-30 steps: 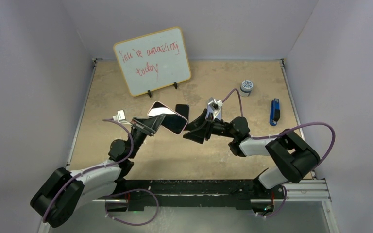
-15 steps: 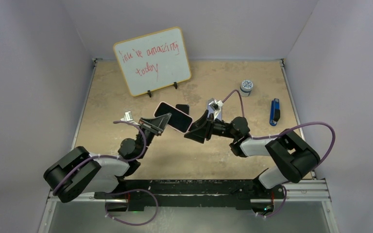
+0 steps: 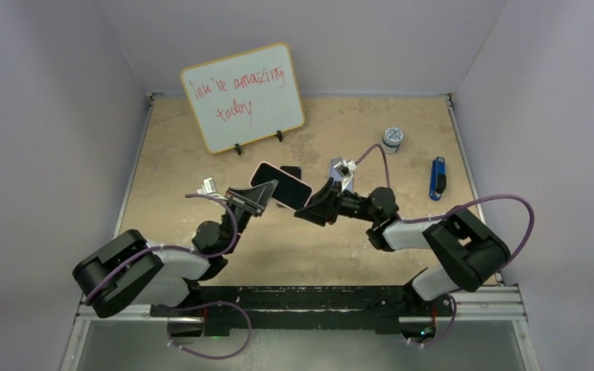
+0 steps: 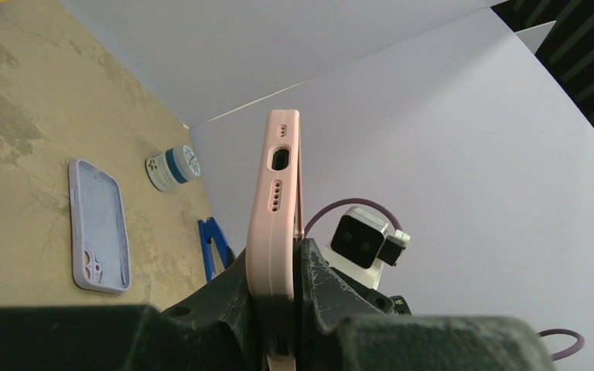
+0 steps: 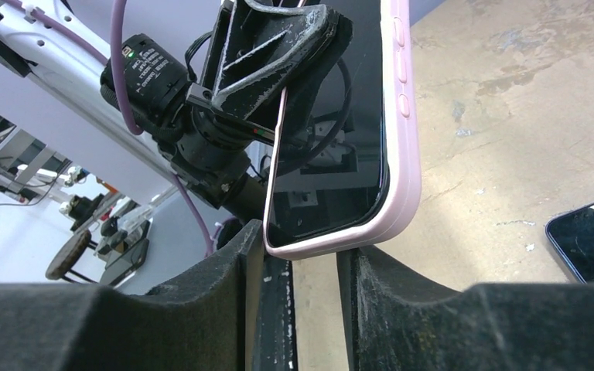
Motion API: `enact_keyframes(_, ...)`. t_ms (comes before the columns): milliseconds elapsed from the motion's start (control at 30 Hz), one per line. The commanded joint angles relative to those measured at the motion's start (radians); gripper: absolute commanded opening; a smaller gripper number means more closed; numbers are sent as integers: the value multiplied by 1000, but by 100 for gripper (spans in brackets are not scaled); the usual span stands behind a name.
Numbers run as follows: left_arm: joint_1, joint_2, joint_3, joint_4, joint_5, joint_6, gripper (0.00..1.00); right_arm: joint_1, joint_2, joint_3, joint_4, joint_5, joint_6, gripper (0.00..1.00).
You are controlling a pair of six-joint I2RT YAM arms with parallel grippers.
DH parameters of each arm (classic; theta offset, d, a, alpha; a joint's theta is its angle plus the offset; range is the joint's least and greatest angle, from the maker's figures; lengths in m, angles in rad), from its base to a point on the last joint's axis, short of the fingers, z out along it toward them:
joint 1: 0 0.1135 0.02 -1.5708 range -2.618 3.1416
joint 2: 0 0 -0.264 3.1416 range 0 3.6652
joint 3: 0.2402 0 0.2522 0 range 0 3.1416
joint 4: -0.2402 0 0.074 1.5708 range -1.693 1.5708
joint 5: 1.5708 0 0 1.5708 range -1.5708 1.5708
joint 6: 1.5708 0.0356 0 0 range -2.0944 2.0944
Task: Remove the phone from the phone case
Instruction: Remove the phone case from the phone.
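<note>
A phone in a pink case (image 3: 281,185) is held up off the table, its dark screen (image 5: 340,154) towards the right wrist camera. My left gripper (image 3: 259,195) is shut on one end of the pink case (image 4: 274,201), one finger on the back and one on the screen. My right gripper (image 3: 309,207) is open. Its fingertips (image 5: 371,267) stand on either side of the phone's other end, whose rounded corner sits just at the tips (image 5: 302,263) with a gap showing.
A lavender empty case (image 4: 99,226) and a second dark phone (image 5: 592,239) lie on the table below. A small round tin (image 3: 392,137) and a blue tool (image 3: 437,178) are at the right. A whiteboard (image 3: 244,97) stands at the back.
My left gripper has carried the pink-cased phone to the right, bringing its free end to the right gripper's fingertips. The right gripper has shifted only slightly.
</note>
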Motion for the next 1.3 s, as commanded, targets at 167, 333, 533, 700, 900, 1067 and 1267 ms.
enact_keyframes(167,-18,-46,21,161,52,-63,0,15,-52,-25,185,3,-52,20)
enact_keyframes(333,-18,-151,29,-6,72,-79,0,18,-63,-47,210,5,-107,11)
enact_keyframes(533,-14,-271,63,-210,128,-98,0,20,-54,-85,326,3,-138,7)
enact_keyframes(700,-10,-283,75,-268,182,-122,0,28,-17,-106,439,-6,-131,3)
enact_keyframes(900,-5,-232,136,-250,332,-120,0,29,-8,-113,446,0,-143,0)
enact_keyframes(1067,27,-280,86,-249,309,-101,0,29,-14,-112,432,-1,-148,8)
enact_keyframes(1267,116,-363,73,-319,322,-89,0,32,-10,-113,453,-3,-132,29)
